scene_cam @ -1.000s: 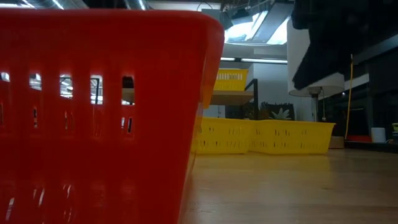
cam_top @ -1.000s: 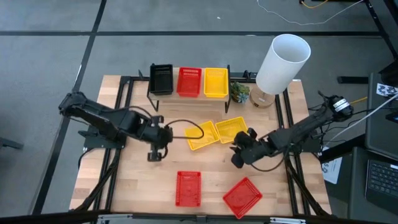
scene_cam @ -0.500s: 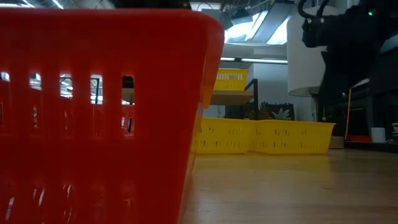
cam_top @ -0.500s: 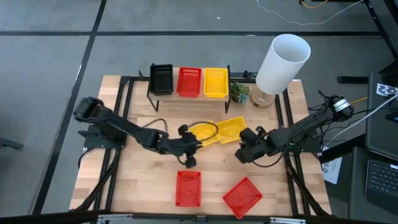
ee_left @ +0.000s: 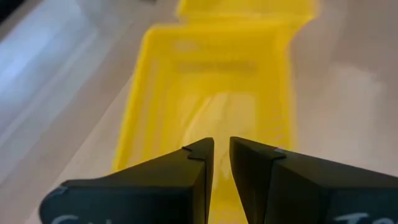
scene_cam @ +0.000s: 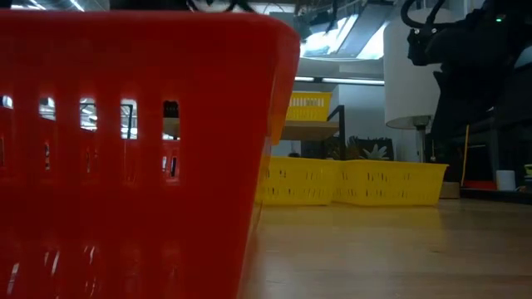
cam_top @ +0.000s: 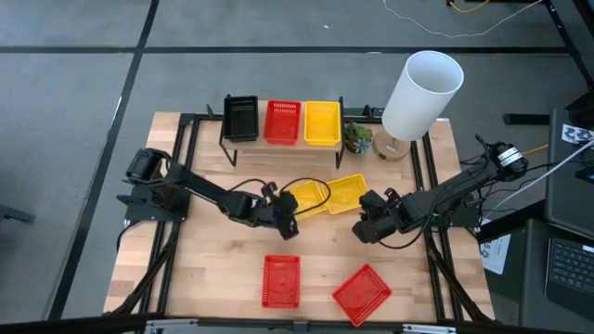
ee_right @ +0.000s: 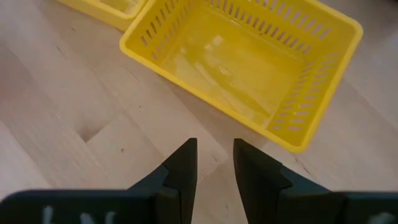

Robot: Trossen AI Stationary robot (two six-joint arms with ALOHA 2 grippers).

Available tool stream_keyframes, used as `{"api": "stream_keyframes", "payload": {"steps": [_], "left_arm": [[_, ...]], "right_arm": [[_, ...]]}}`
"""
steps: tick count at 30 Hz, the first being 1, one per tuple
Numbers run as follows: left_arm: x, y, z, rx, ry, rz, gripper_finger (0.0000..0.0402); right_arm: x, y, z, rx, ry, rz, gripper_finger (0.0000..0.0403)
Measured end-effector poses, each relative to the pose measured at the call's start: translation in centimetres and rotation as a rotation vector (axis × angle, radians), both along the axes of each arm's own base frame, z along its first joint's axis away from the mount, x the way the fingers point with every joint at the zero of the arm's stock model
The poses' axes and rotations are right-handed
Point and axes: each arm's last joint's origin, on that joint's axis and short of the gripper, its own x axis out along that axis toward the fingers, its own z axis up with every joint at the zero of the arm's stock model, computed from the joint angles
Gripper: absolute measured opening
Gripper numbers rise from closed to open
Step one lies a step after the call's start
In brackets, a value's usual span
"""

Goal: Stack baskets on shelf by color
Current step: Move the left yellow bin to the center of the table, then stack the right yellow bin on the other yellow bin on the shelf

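In the high view the shelf at the table's far edge carries a black basket, a red basket and a yellow basket side by side. Two yellow baskets lie mid-table, touching end to end. Two red baskets lie near the near edge. My left gripper is over the near end of the left yellow basket, fingers a narrow gap apart. My right gripper hovers above bare wood just short of the right yellow basket, slightly open. My left gripper stands at the near short wall of the left yellow basket, slanting down along the basket's length. Its own fingers hide that wall, and I cannot tell whether they touch it. The basket lies flat on the table.
A white lamp and a small plant stand at the table's far right corner beside the shelf. In the low view a red basket wall fills the left half. Bare wood shows between the yellow and the red baskets.
My left arm has stretched out and swept its gripper from the table's left middle toward the right, ending at the left yellow basket. My right gripper has shifted a little toward the table's right edge. The baskets lie where they did.
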Motion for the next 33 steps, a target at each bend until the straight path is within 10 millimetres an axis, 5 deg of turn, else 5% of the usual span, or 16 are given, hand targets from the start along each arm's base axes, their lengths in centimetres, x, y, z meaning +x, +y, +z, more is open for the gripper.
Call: {"api": "stream_keyframes", "payload": {"steps": [8, 13, 23, 33], "left_arm": [[-0.5, -0.8, -2.1, -0.065, 0.145, -0.059, 0.0044], [-2.4, -0.4, -2.8, -0.032, 0.348, -0.031, 0.0044], [-5.3, 1.8, 2.1, 0.145, 0.33, 0.103, 0.0044], [-7.2, 0.2, 6.7, 0.078, 0.113, 0.052, 0.0044]], "right_arm": [[0.0, 0.0, 0.0, -0.002, 0.003, 0.003, 0.0103], [0.0, 0.0, 0.0, -0.001, 0.0, 0.002, 0.0103], [0.1, 0.0, 0.0, -0.006, -0.009, -0.001, 0.0103], [0.8, -1.8, 0.2, -0.303, -0.083, -0.07, 0.0103]]}}
